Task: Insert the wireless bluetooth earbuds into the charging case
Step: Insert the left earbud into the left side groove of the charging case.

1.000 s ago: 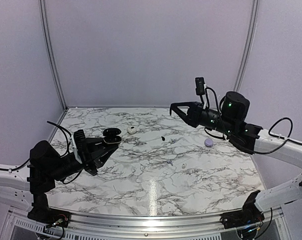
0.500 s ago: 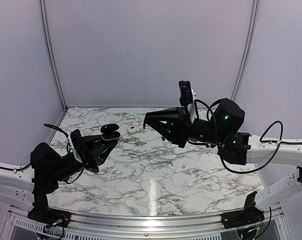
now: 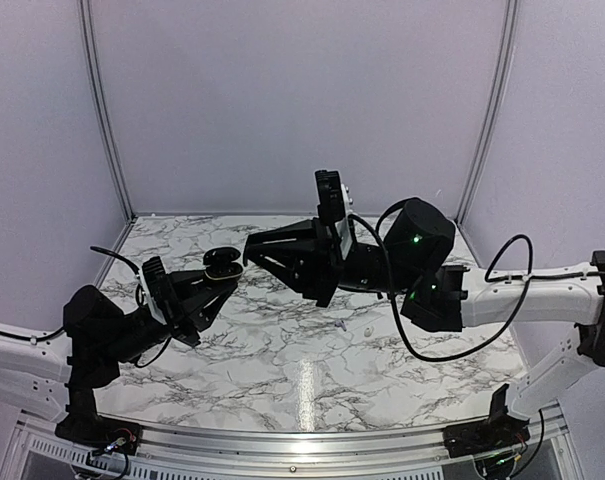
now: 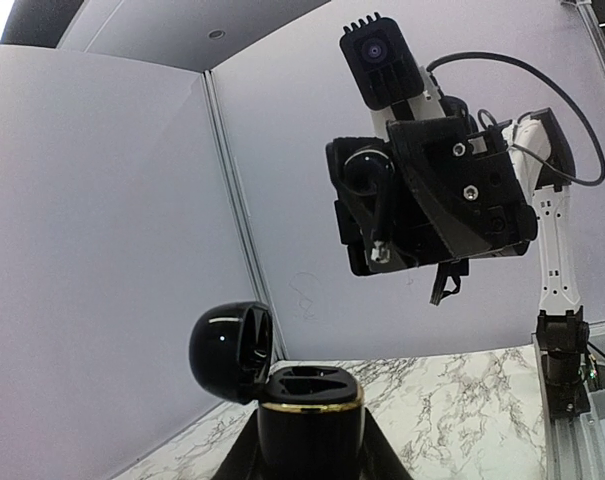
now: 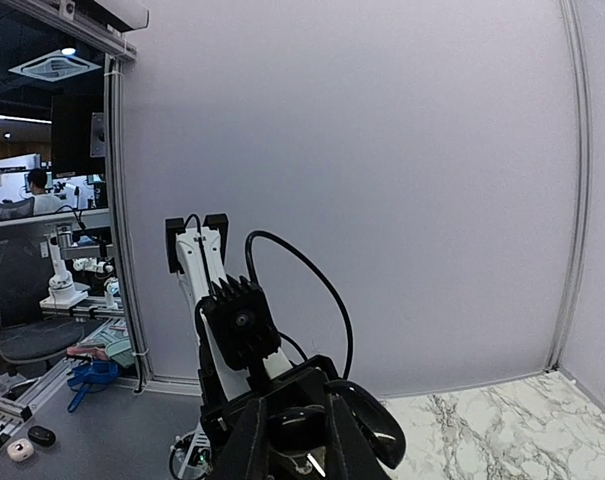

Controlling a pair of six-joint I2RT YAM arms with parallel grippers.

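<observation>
Marble-patterned table (image 3: 312, 375) down below, plain pale walls (image 3: 282, 100) closing it in, metal posts (image 3: 100, 110) standing at the corners. Beyond the enclosure, there's a person (image 5: 36, 188) under a ceiling vent (image 5: 57, 66).

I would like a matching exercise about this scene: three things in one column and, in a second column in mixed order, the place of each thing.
Things
1. glossy black rounded charging case with gold rim
2. small glossy black plastic earbud
3. tiny white plastic earbud

Places
A. lying on the white marble-patterned table
B. gripped in the jaws of the left gripper, with its lid open
C. held up in the air in the jaws of the right gripper

Pairs: 1-B, 2-C, 3-A
</observation>
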